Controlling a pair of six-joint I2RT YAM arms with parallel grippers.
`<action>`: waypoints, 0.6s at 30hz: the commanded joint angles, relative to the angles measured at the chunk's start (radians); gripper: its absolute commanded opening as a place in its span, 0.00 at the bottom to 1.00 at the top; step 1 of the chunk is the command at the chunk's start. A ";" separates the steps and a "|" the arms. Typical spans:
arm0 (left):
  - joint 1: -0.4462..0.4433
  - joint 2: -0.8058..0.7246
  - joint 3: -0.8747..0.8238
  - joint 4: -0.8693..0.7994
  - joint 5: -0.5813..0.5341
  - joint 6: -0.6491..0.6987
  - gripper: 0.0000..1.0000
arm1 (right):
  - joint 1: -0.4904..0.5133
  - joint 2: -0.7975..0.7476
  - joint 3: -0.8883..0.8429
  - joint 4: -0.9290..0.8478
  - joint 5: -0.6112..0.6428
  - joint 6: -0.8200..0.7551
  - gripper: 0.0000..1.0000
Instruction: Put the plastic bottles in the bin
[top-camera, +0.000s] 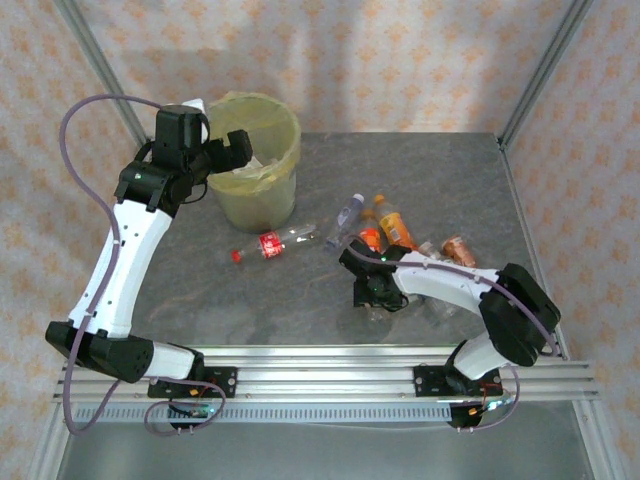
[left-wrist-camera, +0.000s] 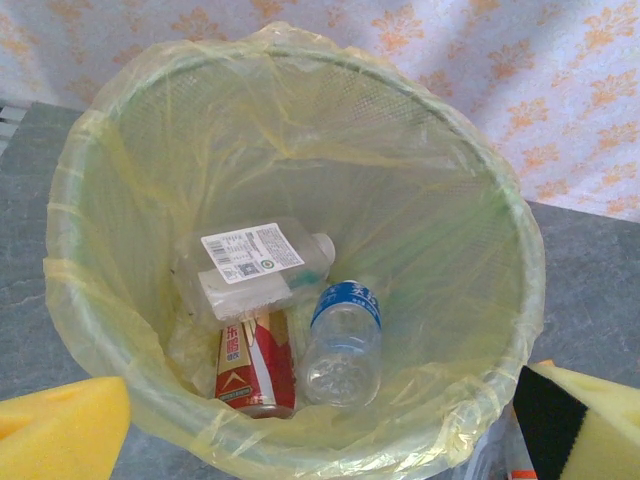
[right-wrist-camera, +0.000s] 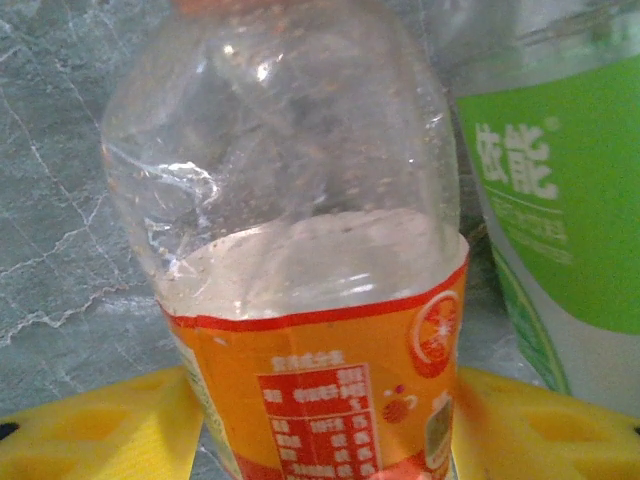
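Loose bottles crowd the right pincer (top-camera: 372, 290) on the grey counter (top-camera: 200, 290). Just beyond it lie two orange-drink bottles (top-camera: 397, 226) and a clear bottle with a blue label (top-camera: 347, 213), and another orange one (top-camera: 458, 247) lies to its right. A red-labelled bottle (top-camera: 268, 245) lies alone on its side, between this cluster and the bin (top-camera: 265, 195).

In the right wrist view, the pincer's yellow pads (right-wrist-camera: 90, 430) sit against both sides of a crumpled clear bottle with an orange label (right-wrist-camera: 330, 400), and the pincer is opening around it. A green-labelled bottle (right-wrist-camera: 560, 220) stands just beside this one on its right, close enough to hem it in. The veined counter shows on the left.

The left pincer (top-camera: 238, 150) hangs over the near rim of the bin. Its jaws are spread wide with nothing between them.

Seen from the left wrist, the bag-lined bin (left-wrist-camera: 430, 200) holds two bottles and a can at its bottom. A white-labelled bottle (left-wrist-camera: 255, 265) lies across the top. Below it a red can (left-wrist-camera: 255, 360) and a blue-labelled bottle (left-wrist-camera: 345, 335) lie side by side.
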 joint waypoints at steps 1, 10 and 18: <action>0.002 -0.027 -0.013 0.031 0.000 -0.019 1.00 | 0.007 0.017 -0.032 0.045 -0.002 0.006 0.65; 0.002 -0.029 -0.013 0.037 -0.005 -0.034 1.00 | 0.021 0.074 -0.041 0.098 -0.008 -0.027 0.67; 0.002 -0.029 -0.011 0.040 -0.009 -0.053 1.00 | 0.070 0.052 0.040 0.041 0.045 -0.078 0.52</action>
